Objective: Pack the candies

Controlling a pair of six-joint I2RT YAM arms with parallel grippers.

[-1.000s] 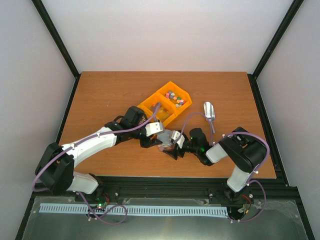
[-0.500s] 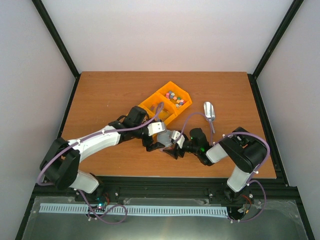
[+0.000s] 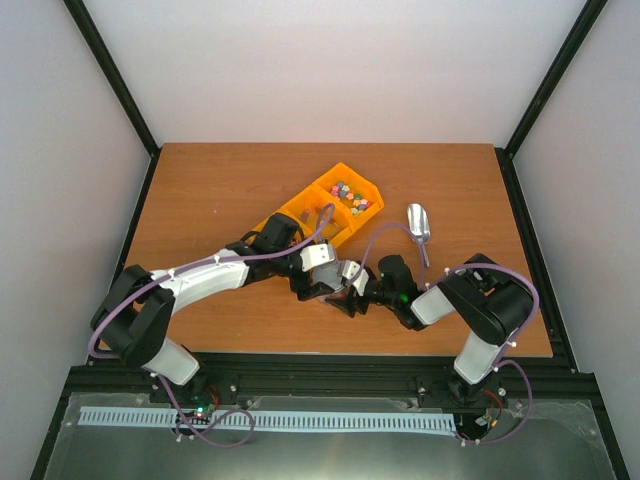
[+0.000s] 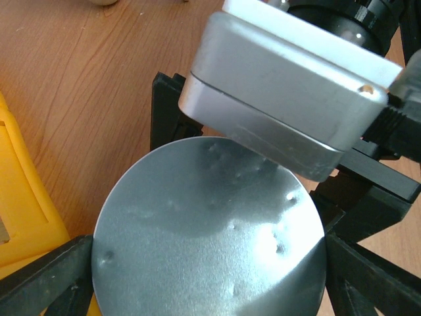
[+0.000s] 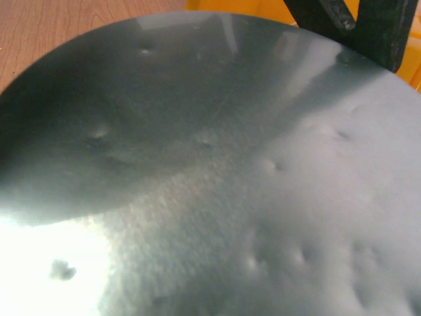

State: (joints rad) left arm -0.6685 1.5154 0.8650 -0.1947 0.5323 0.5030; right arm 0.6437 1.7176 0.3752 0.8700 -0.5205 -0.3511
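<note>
Plainly, the coming move turns on the lid point(image 4: 210, 230). This round, dented metal disc lies flat and directly beneath the left pincer point(image 4: 210, 283), whose two black fingers point(image 4: 46, 280) stand one on each side of its rim and appear to touch it. The left pincer therefore reads as wide open around the lid, still closing. Being round, the lid has no long axis, so any turn would be about its own centre.

From above, both arms meet at one spot near the front middle of the bench point(image 3: 220, 190). The left arm stretches low and far to its right, while the right arm is folded back with its forearm pointing left. The right pincer point(image 3: 350, 290) sits just beside the left one, but its own camera shows only the lid's surface filling the frame; it is wide open. Whatever vessel lies under the lid is hidden.

The candies point(image 3: 350, 193) lie in the farther compartment of the bin point(image 3: 300, 215), beyond both pincers and slightly to the right. A scoop point(image 3: 418, 225) lies on the bench to the right of the bin, nearer the right arm.
</note>
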